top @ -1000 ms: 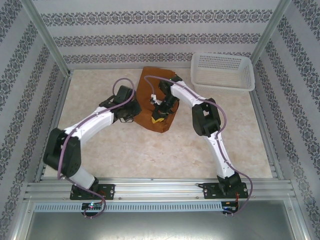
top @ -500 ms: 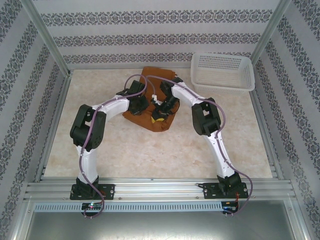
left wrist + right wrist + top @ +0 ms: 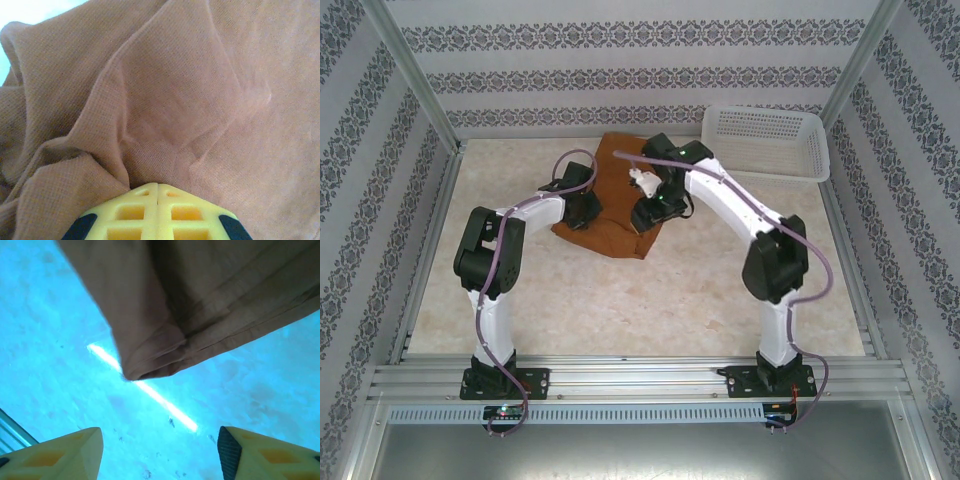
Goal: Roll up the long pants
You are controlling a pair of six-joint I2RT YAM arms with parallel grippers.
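Both at long pants [image 3: 615, 215] edges: left jaws together, right jaws apart over table [image 3: 60, 340].

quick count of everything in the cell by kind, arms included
long pants: 1
white mesh basket: 1
robot arms: 2, left arm and right arm
total: 4

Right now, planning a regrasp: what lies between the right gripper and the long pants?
Bare tabletop, in the right wrist view; the open right gripper stands clear of the long pants.
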